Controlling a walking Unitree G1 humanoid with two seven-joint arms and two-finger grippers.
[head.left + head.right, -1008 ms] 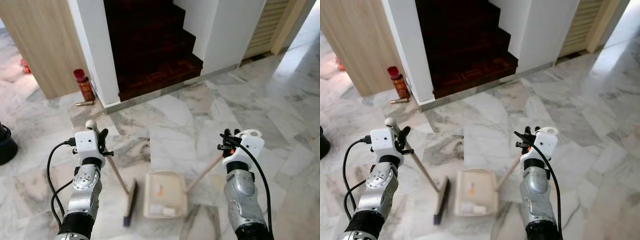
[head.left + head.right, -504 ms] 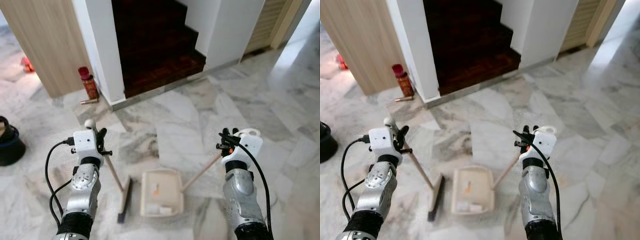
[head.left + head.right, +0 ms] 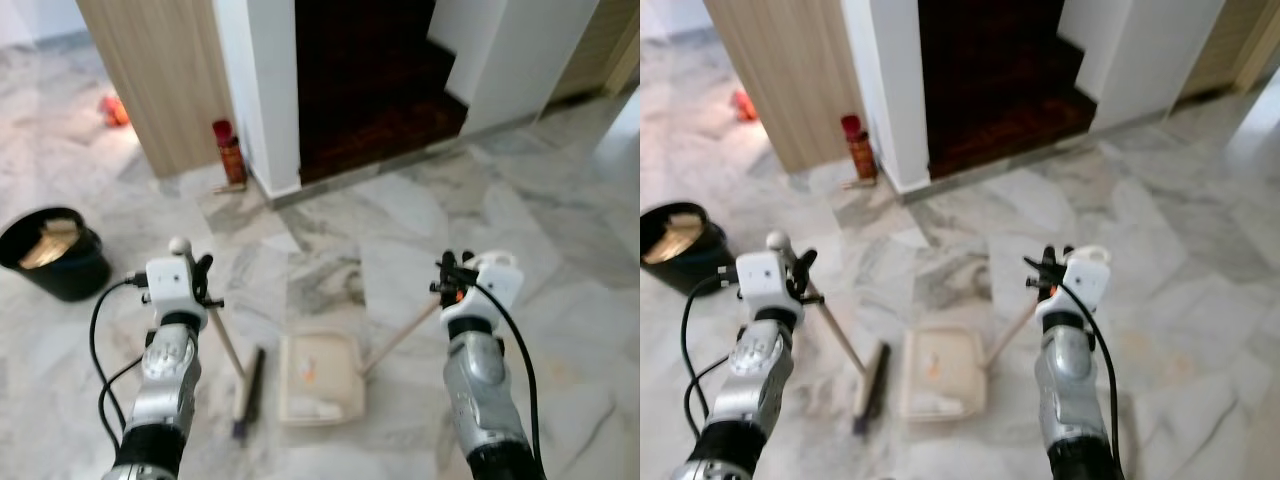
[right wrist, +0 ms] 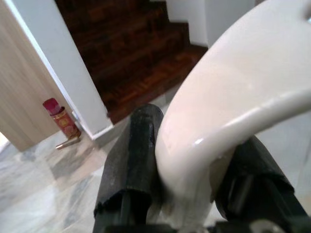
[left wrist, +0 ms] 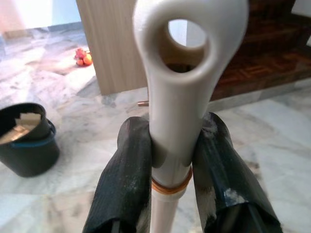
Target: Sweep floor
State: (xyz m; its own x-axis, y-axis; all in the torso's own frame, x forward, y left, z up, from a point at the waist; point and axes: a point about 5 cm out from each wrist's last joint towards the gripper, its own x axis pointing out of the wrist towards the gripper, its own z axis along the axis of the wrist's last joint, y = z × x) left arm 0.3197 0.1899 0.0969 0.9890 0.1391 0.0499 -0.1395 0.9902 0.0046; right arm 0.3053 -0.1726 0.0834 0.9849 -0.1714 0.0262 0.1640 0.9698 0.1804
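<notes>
Left hand (image 5: 170, 160) clamped on the broom (image 3: 228, 345) just below its cream hanging loop, both black fingers (image 5: 124, 179) pressed to the handle at the orange ring; broom handle slants down from the hand to the head, which lies on the marble floor (image 3: 560, 230) just beside the dustpan's left edge. Right hand (image 4: 189, 160) closed round the curved cream grip of the dustpan (image 3: 318, 377), fingers either side of it; its wooden handle runs down and left from the hand to the pan. Pan sits flat on the floor between the two arms, a small orange speck and some pale bits inside, exact contents too blurred to tell. Both arms raised to about the same height, broom on the robot's left, dustpan handle on its right. Ahead: dark wooden stairs (image 3: 375, 80) between white walls, wood-panel wall (image 3: 160, 70) to the left of them. Red can (image 3: 231, 152) stands on the floor at the foot of the white wall corner, a small brass-coloured item lying next to it. Black bucket (image 3: 55, 255) with pale scraps in it sits on the floor well to the left of the left arm. Small orange-red object (image 3: 113, 110) further back by the panel wall, too blurred to identify
</notes>
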